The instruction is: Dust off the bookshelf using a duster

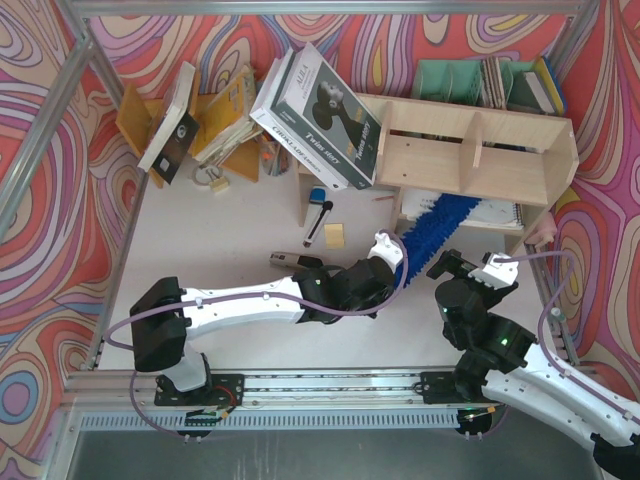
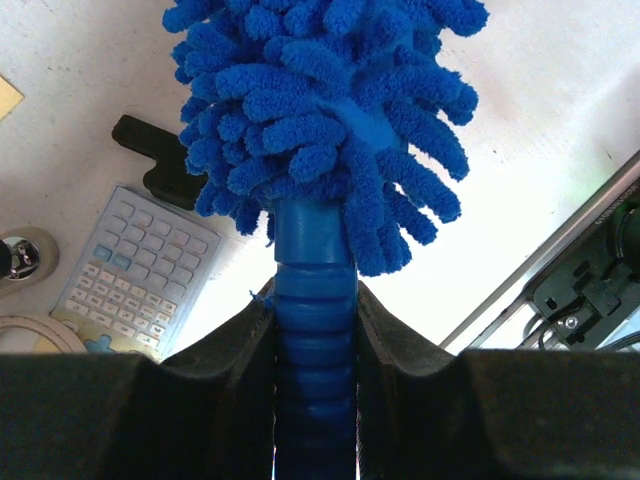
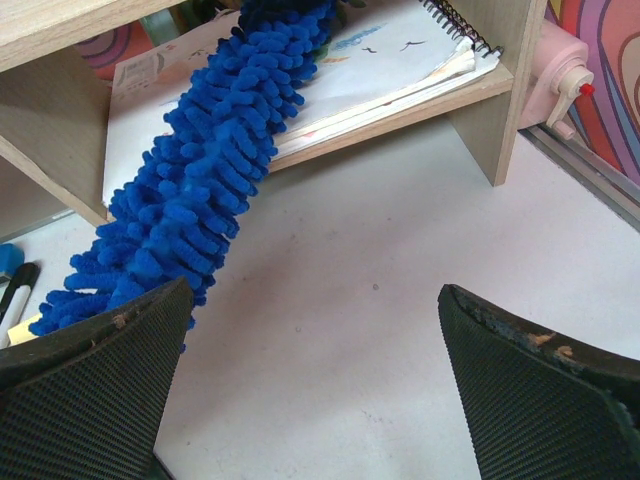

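We see the left claw (image 1: 388, 252) clamped on the duster (image 1: 445, 222), whose fluffy head reaches ahead of it into the lower tier of the bookshelf (image 1: 470, 160), while the right claw (image 3: 312, 296) gapes wide and empty, the duster just to its left.

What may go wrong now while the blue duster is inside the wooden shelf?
The long bright-blue fluffy microfiber duster lies on the white spiral-bound notebook in the pale plywood bookshelf; a sweep might drag it out. The big black-and-white book tilts at the shelf's left end; a push could topple it.
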